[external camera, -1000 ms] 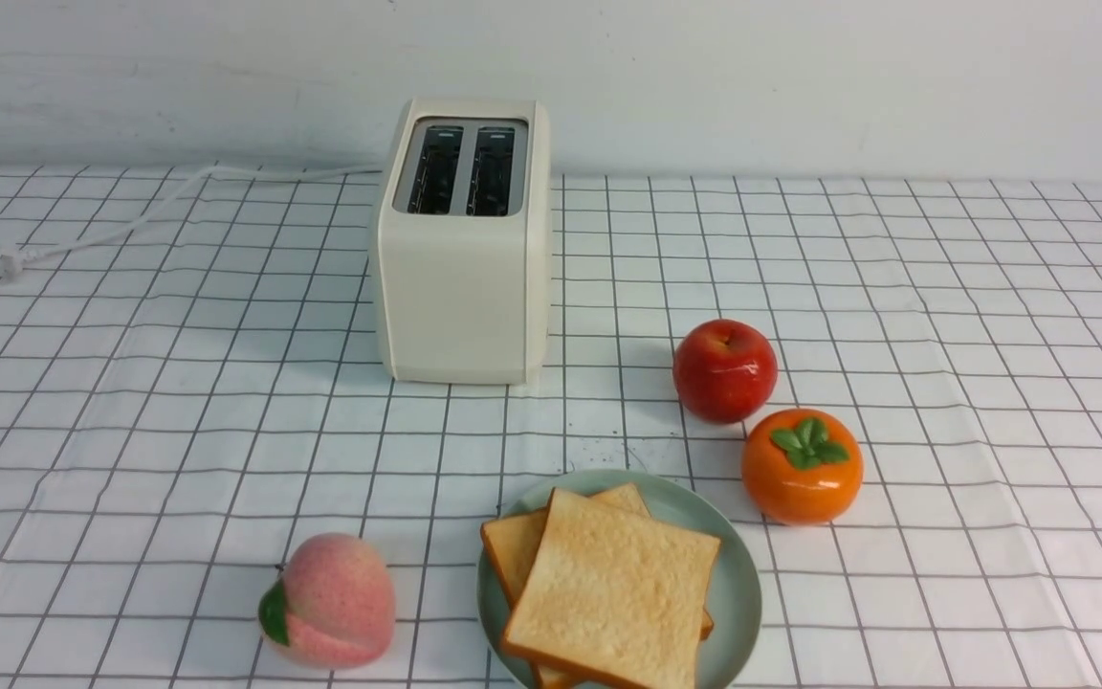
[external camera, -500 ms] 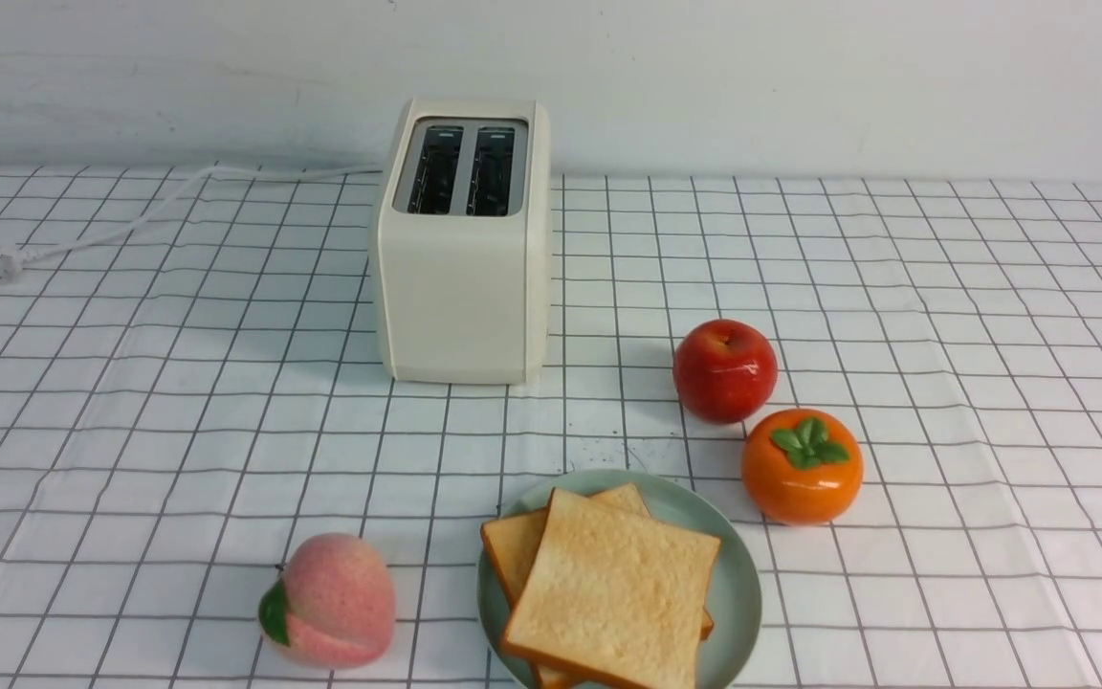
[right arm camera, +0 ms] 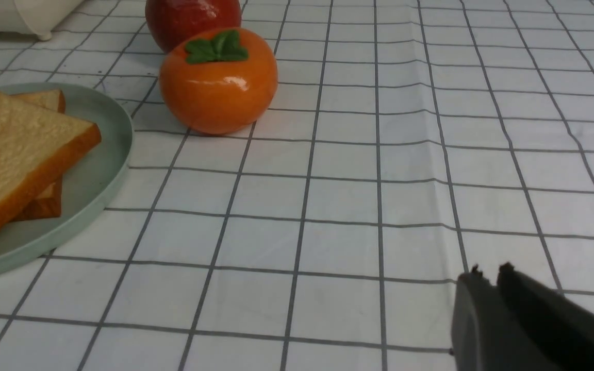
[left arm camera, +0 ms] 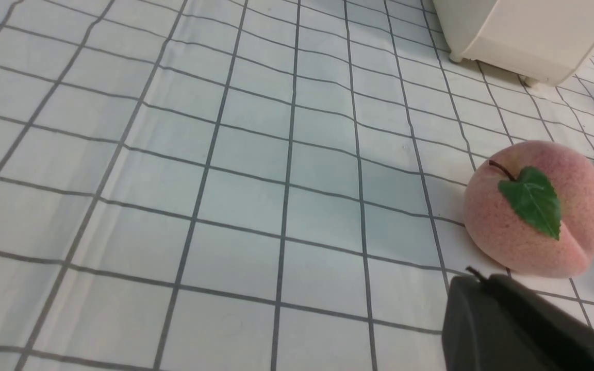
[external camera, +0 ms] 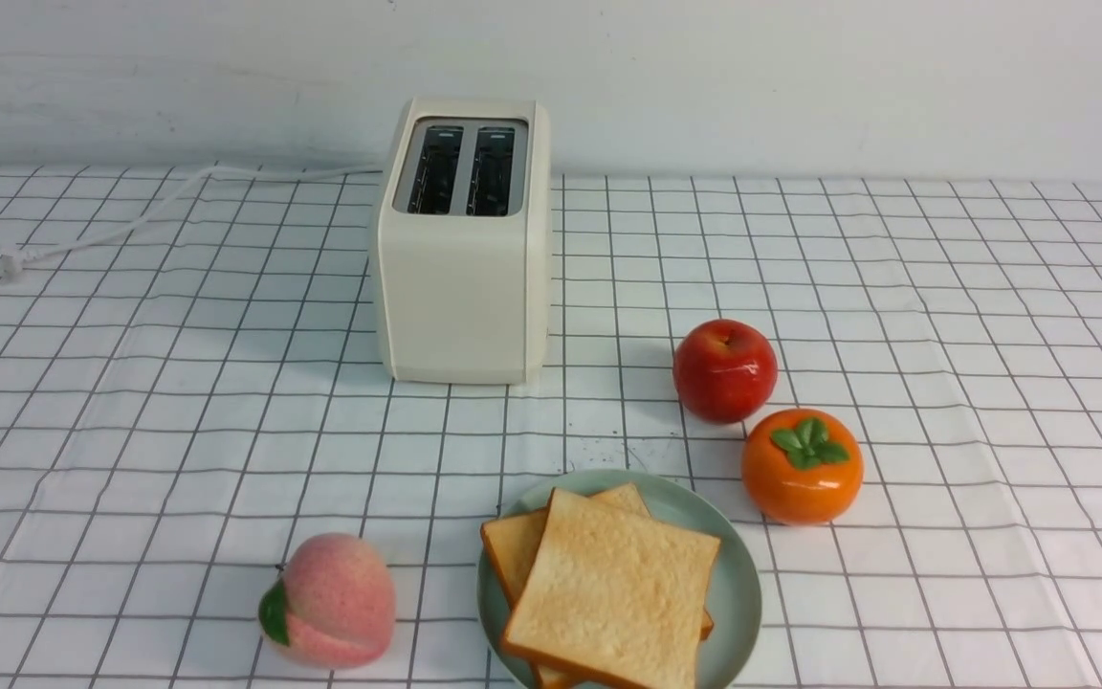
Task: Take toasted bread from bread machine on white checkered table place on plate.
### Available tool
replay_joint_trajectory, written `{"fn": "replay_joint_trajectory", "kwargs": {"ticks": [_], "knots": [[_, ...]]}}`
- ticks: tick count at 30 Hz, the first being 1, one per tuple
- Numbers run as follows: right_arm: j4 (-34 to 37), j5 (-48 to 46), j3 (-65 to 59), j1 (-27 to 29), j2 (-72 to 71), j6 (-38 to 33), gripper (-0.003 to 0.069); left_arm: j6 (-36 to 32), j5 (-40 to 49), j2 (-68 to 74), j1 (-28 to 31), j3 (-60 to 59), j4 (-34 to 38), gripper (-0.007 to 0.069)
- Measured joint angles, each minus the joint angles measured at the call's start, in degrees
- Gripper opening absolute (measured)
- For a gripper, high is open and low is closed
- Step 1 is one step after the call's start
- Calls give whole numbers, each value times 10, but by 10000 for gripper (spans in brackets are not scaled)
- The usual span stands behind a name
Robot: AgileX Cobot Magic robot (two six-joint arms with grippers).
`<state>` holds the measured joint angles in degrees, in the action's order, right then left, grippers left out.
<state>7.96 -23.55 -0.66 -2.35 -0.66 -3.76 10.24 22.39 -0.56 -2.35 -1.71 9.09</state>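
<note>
Golden toasted bread point(external camera: 608, 588) unmoved on plate point(external camera: 738, 598) | left gripper point(left arm camera: 475, 278) closed, empty | right gripper point(right arm camera: 488, 270) seemingly closed, empty

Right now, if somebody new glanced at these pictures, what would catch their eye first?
Probably the two golden-tan toast slices stacked on the round pale mint-green plate at the near edge. Behind stands the boxy cream-white toaster, both slots empty. A glossy red apple and orange persimmon sit to the plate's right, a pink peach to its left.

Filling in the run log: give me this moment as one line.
toast: two slices stacked on plate | toaster: slots empty | left gripper: shut, holding nothing | right gripper: nearly shut, holding nothing
</note>
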Motion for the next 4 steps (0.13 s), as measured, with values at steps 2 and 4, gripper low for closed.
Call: {"fn": "replay_joint_trajectory", "kwargs": {"ticks": [2, 4], "knots": [[0, 0, 0, 0, 0, 0, 53, 0, 0, 0, 0, 0, 0, 2], [0, 0, 0, 0, 0, 0, 55, 0, 0, 0, 0, 0, 0, 3]]}}
